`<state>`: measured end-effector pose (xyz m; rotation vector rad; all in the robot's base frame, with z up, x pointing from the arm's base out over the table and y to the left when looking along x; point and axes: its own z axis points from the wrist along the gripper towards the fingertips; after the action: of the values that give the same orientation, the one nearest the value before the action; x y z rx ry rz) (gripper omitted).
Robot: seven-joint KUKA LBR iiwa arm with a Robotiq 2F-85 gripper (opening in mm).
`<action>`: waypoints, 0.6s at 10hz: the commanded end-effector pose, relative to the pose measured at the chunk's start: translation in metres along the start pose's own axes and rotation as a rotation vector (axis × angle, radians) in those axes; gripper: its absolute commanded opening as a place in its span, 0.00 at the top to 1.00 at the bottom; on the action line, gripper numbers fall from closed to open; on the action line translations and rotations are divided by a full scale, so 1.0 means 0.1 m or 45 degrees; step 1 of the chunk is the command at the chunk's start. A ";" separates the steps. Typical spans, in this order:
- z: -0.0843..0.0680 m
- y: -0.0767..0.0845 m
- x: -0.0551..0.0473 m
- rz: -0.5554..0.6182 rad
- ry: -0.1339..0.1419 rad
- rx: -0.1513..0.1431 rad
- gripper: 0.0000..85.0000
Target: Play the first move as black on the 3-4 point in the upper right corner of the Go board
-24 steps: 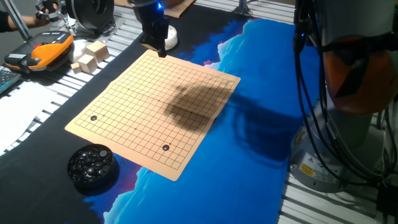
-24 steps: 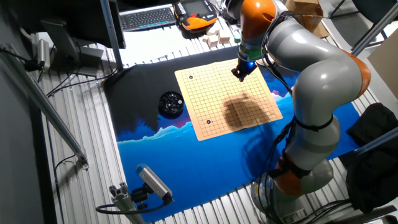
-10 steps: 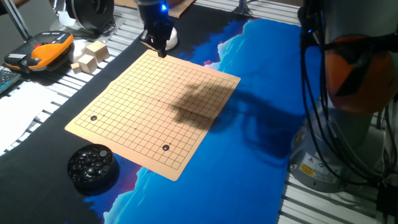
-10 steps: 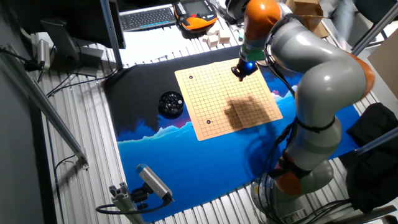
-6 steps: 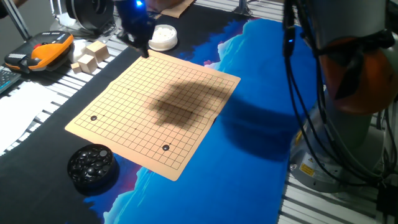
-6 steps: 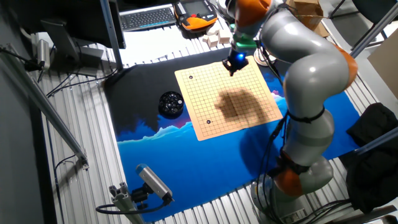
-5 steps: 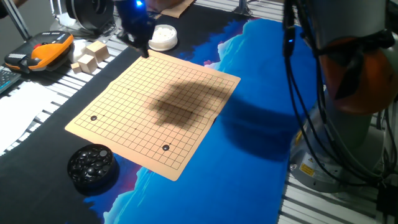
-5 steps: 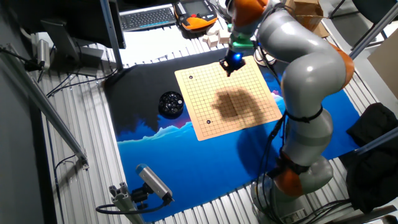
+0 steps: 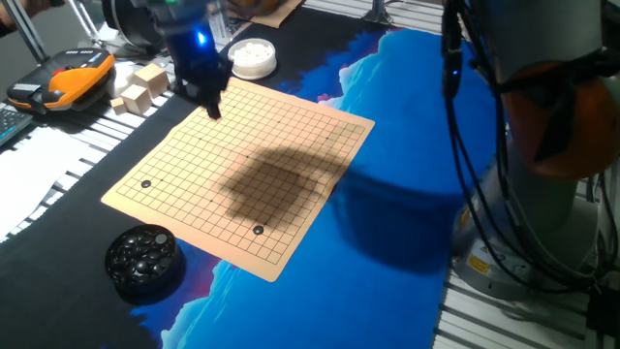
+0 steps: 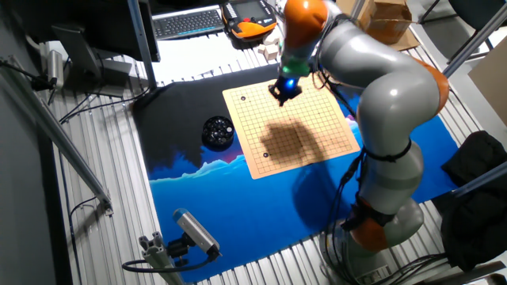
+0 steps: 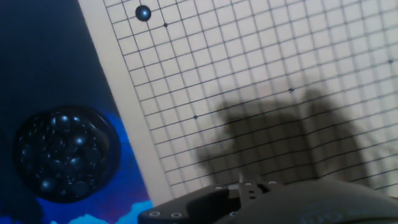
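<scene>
The tan Go board (image 9: 242, 165) lies on the dark mat and also shows in the other fixed view (image 10: 295, 127). Two black stones sit on it, one near the left corner (image 9: 146, 183) and one near the front edge (image 9: 258, 230). A black bowl of black stones (image 9: 143, 258) stands off the board's front left corner; the hand view shows it too (image 11: 62, 152). My gripper (image 9: 210, 103) hovers over the board's far left part, fingers together, with nothing seen between them. The hand view shows one black stone (image 11: 143, 12) and only the gripper's body.
A white bowl of white stones (image 9: 250, 58) stands just beyond the board's far edge. Wooden blocks (image 9: 140, 89) and an orange pendant (image 9: 68, 79) lie at the far left. The arm's base (image 9: 542, 194) and cables stand at the right.
The gripper has moved from the board's far edge beside the white bowl leftward, over the board's far left part. Its shadow on the board has shifted left with it.
</scene>
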<state>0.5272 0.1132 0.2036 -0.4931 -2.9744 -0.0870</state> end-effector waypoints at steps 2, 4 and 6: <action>0.13 0.75 0.30 0.013 -0.008 0.005 1.00; 0.13 0.75 0.30 -0.060 -0.033 0.075 1.00; 0.13 0.75 0.30 -0.097 -0.017 0.025 1.00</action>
<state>0.5216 0.1741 0.1970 -0.3749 -3.0051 -0.0566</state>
